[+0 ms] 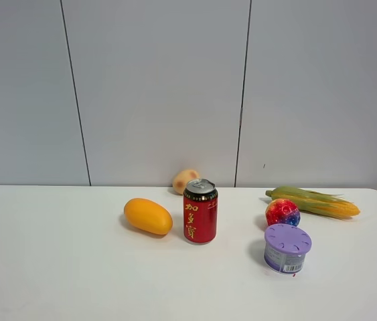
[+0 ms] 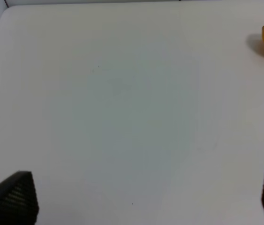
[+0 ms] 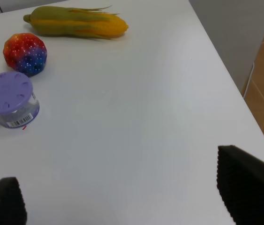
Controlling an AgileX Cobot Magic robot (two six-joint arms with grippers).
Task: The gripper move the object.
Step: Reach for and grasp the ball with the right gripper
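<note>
The object, a small faceted red, yellow and blue ball-like fruit point(image 1: 282, 212), sits on the white table at the right, behind a purple-lidded jar point(image 1: 286, 248). It also shows in the right wrist view point(image 3: 25, 53). Neither gripper shows in the exterior high view. My right gripper point(image 3: 122, 192) is open and empty over bare table near the right edge, well away from the fruit. My left gripper point(image 2: 148, 194) is open and empty over bare table at the left.
A red can point(image 1: 200, 210) stands mid-table with an orange mango point(image 1: 148, 216) to its left and a pale peach-coloured fruit point(image 1: 185, 180) behind. A corn cob point(image 1: 314, 201) lies behind the object. The table's right edge point(image 3: 235, 89) drops to the floor.
</note>
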